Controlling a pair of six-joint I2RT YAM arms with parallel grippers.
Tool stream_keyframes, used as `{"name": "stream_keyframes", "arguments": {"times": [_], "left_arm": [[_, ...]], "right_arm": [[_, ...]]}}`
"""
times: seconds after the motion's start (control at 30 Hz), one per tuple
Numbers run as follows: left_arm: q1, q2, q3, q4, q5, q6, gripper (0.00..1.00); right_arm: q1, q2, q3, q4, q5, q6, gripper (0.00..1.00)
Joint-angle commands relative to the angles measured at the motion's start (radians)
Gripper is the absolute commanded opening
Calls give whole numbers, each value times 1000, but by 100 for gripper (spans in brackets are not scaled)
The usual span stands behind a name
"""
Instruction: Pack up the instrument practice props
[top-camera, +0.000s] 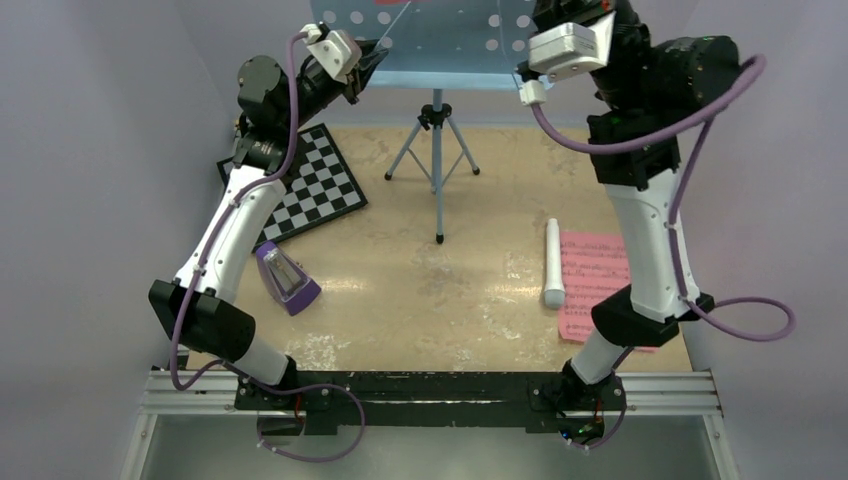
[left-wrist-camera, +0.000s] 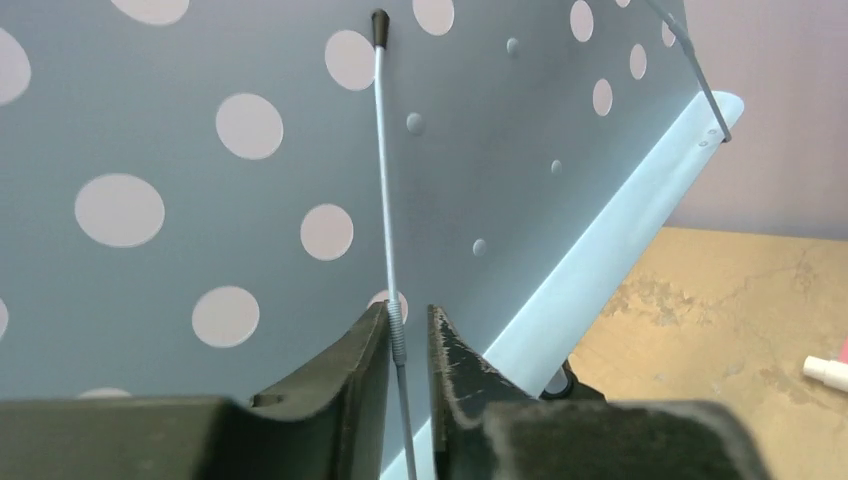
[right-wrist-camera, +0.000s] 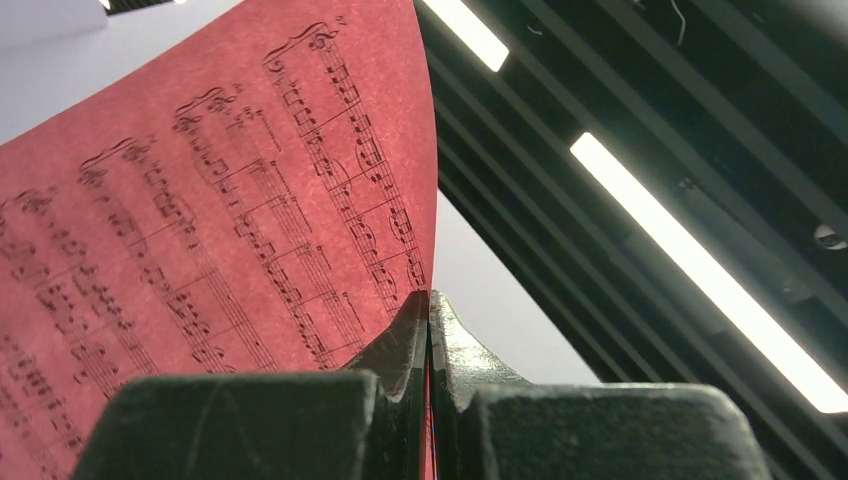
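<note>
Inside the clamped right hand (right-wrist-camera: 429, 300) sits a pink sheet-music page (right-wrist-camera: 200, 230); the left hand (left-wrist-camera: 408, 315), narrowly parted, straddles the wire arm (left-wrist-camera: 384, 170) of the music stand (left-wrist-camera: 175, 110).

The music stand (top-camera: 440, 50) at top centre is showing light blue dotted with pale round holes, on a blue-grey tripod (top-camera: 436, 170) tipped in black. The chessboard (top-camera: 318, 185) at left is wearing black-and-white checks. The metronome-like wedge (top-camera: 300, 297) is showing purple under a clear cover (top-camera: 285, 270), the recorder-like tube (top-camera: 552, 262) white, the pink sheet-music page (top-camera: 585, 265) beside it carrying dark lines. In the right wrist view a held page (right-wrist-camera: 200, 220) is looking red-pink with black notation. The tabletop (top-camera: 450, 290) is showing mottled beige
</note>
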Motion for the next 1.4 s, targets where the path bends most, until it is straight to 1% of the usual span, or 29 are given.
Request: {"name": "stream_keyframes", "arguments": {"times": [0.0, 0.07, 0.13, 0.17, 0.23, 0.37, 0.5, 0.57, 0.63, 0.7, 0.87, 0.97, 1.07, 1.13, 1.23, 1.37], "left_arm": [[-5, -16, -16, 6, -7, -16, 31], [-5, -18, -17, 17, -11, -17, 44], [-5, -22, -20, 33, -12, -20, 54], [-6, -24, -19, 40, -14, -23, 57], [-6, -34, -15, 43, -23, -30, 63], [-5, -83, -39, 44, -71, -15, 71], [-6, -149, -98, 67, -130, 21, 76], [-5, -171, -111, 70, -150, 35, 76], [-5, -187, -116, 71, -169, 42, 77], [-5, -202, -119, 73, -177, 49, 77], [-5, -229, -144, 100, -204, 66, 78], [-4, -239, -166, 119, -224, 73, 78], [-5, -249, -178, 120, -232, 76, 79], [-5, -257, -186, 120, -229, 85, 79], [-5, -263, -193, 116, -229, 97, 79], [-5, -265, -199, 114, -229, 101, 79]], "right_arm": [[-65, -151, -53, -66, 67, -39, 0], [-115, -240, -143, -123, 69, -29, 0], [-171, -341, -267, -161, 53, -29, 0], [-195, -391, -338, -195, 53, -33, 0], [-235, -478, -420, -294, 67, -33, 0], [-331, -643, -567, -488, 110, 20, 0], [-418, -814, -767, -615, 151, 33, 0], [-454, -882, -874, -643, 180, 50, 0], [-498, -936, -949, -721, 191, 74, 0], [-558, -991, -1041, -759, 205, 122, 0], [-745, -1078, -1226, -931, 69, 164, 0], [-854, -1071, -1254, -1082, -55, 180, 0], [-968, -1046, -1264, -1266, -189, 104, 0], [-1076, -1021, -1249, -1378, -290, 53, 0], [-1161, -959, -1176, -1593, -406, -69, 0], [-1197, -834, -971, -1929, -458, -241, 0]]}}
